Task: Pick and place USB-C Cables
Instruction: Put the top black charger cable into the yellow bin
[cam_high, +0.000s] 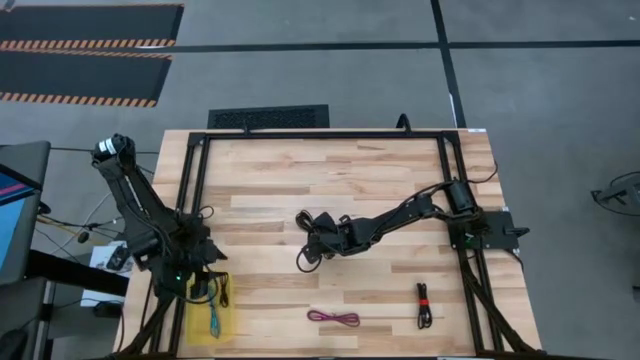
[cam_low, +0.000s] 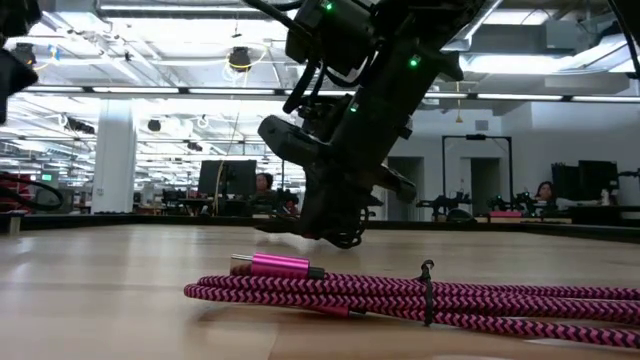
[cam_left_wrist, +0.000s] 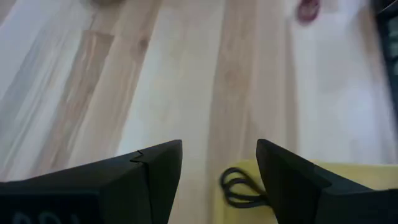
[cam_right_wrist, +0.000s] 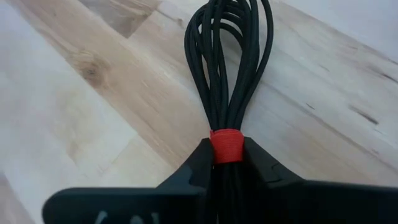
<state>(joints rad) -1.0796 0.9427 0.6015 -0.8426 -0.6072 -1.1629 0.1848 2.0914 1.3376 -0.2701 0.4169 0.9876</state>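
Note:
My right gripper is over the middle of the table, shut on a black cable bundle with a red tie. A second black cable with a red tie lies near the table's near right. The magenta cable lies flat by the near edge. The teal cable and a black cable rest on a yellow pad at the near left. My left gripper hovers open above that pad's far edge, its fingers on either side of the black cable's loop without touching it. My right gripper pinches the black bundle at its red tie, one finger on each side of the wrapped strands. The looped end sticks out forward past the fingertips over the wood. In the low view the gripper hangs above the table top.
A black frame runs along the table's far edge and down both sides. The bare wood between the right gripper and the magenta cable is open. The left arm's base and wiring crowd the left side by the pad.

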